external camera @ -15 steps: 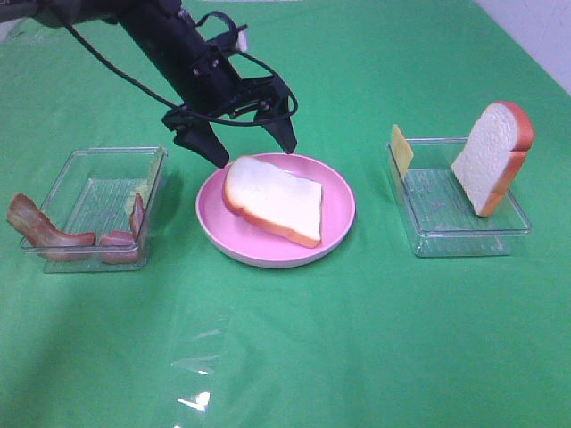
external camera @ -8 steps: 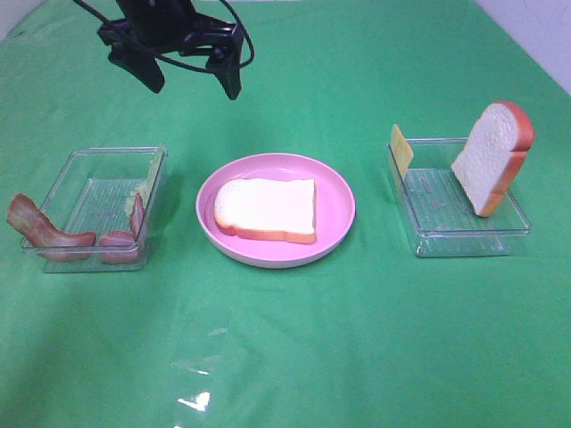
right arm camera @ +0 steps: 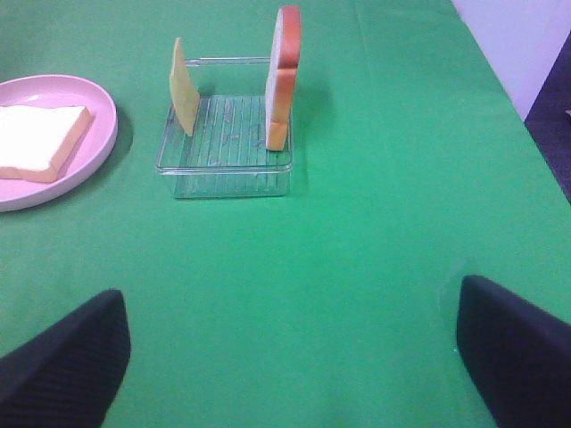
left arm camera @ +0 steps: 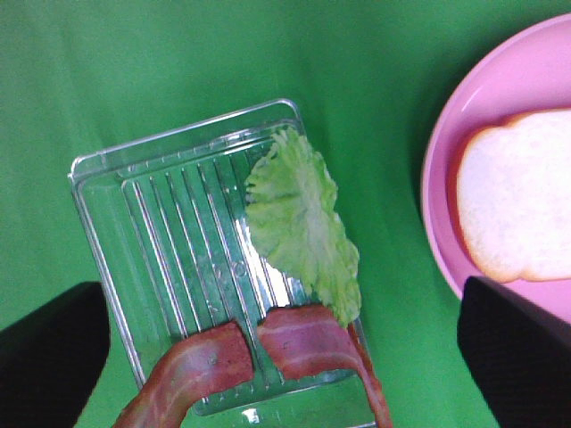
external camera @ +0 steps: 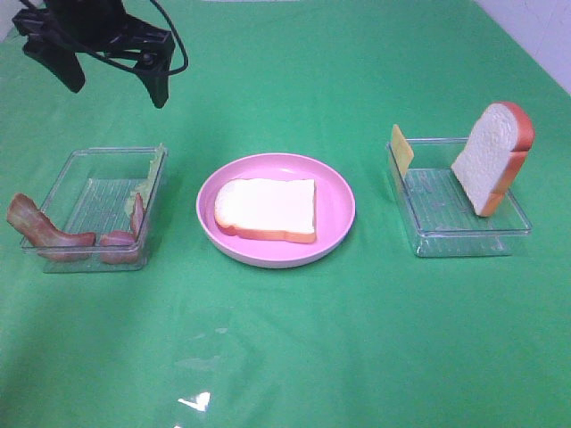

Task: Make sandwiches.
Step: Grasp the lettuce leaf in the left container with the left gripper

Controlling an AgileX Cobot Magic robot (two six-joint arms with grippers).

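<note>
White toy bread slice (external camera: 266,209), crust orange-brown, lies flat in the middle of the pink plate (external camera: 342,203), a single slice with its pale face up. That plate sits on the green cloth (external camera: 285,339) between two clear trays.

Toward my left side, the left tray (external camera: 94,192) holds the pale green lettuce (left arm camera: 303,227), which leans against the tray wall nearest the plate. Two red-brown bacon strips (external camera: 49,234) lie at the tray's near end, and one of them hangs out over the wall onto the cloth.

Toward my right side, the right tray (external camera: 464,239) holds the yellow cheese square (external camera: 402,149), standing on edge against the wall nearer the plate. A second bread slice (external camera: 492,156) stands upright at the tray's other side, well apart from the cheese.

My left claw (external camera: 117,94) hangs in the air above and behind the left tray, spread wide and gripping nothing. Its wrist view looks straight down on lettuce and bacon between the dark fingers (left arm camera: 49,357).

My right claw (right arm camera: 294,357) is spread wide too, with only green cloth between its fingers. It is well apart from the right tray and touches nothing.
</note>
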